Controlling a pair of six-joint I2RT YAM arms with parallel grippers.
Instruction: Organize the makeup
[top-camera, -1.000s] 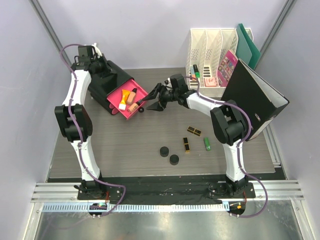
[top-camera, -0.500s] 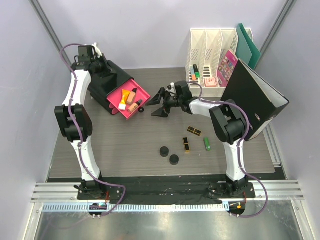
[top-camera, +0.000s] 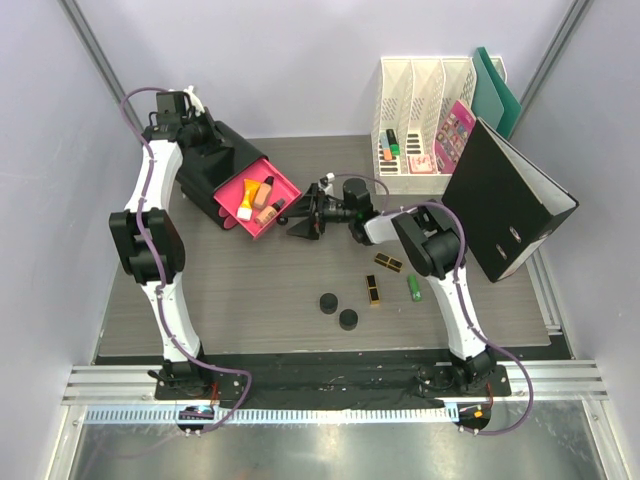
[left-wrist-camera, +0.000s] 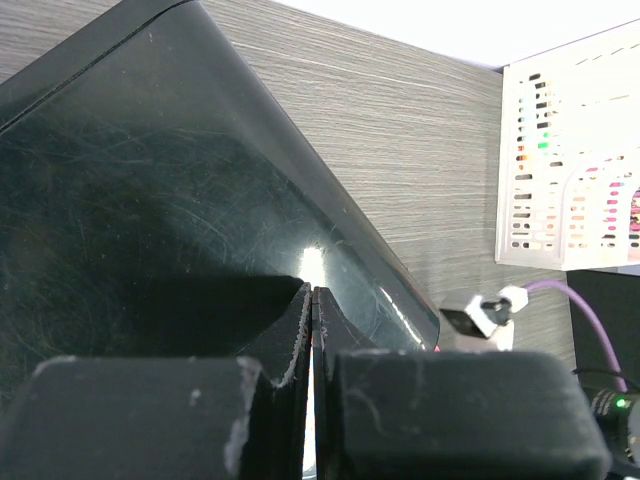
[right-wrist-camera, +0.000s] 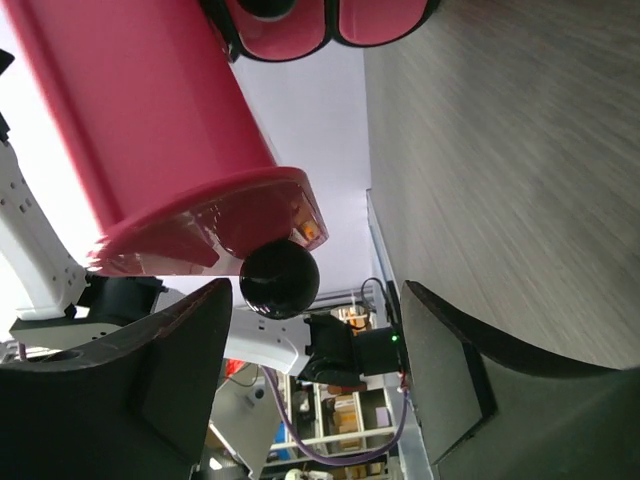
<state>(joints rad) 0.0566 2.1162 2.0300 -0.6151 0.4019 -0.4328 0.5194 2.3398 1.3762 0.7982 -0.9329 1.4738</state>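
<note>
Status: right tool (right-wrist-camera: 315, 295) released, jaws spread wide, the black knob (right-wrist-camera: 279, 280) of the pink drawer (right-wrist-camera: 150, 130) sitting in the gap between them. I see no contact with the knob. I read that as lined up on the handle, since the knob looks like the only way to move the drawer.

Straight ahead of the tool the drawer stands pulled out of the black box (left-wrist-camera: 150, 200). The peach bottles (top-camera: 262, 192) and the orange-and-white tube (top-camera: 246, 208) lie loose inside, so part of the sort looks done.

Beyond the drawer, left tool (left-wrist-camera: 313, 315) is clenched on nothing, fingers (left-wrist-camera: 285, 350) pressed flat together over the box's glossy top. Contact with the box I cannot confirm. My guess: it's there to brace the box so it doesn't slide when the drawer gets worked.

Behind the right tool, toward the arm bases, the rest of the makeup lies on the desk (top-camera: 230, 290): two black compacts (top-camera: 328, 302) close together, with two black-and-gold cases (top-camera: 388, 263) and the green tube (top-camera: 414, 288) near them. With those out, I'd leave the drawer open.
</note>
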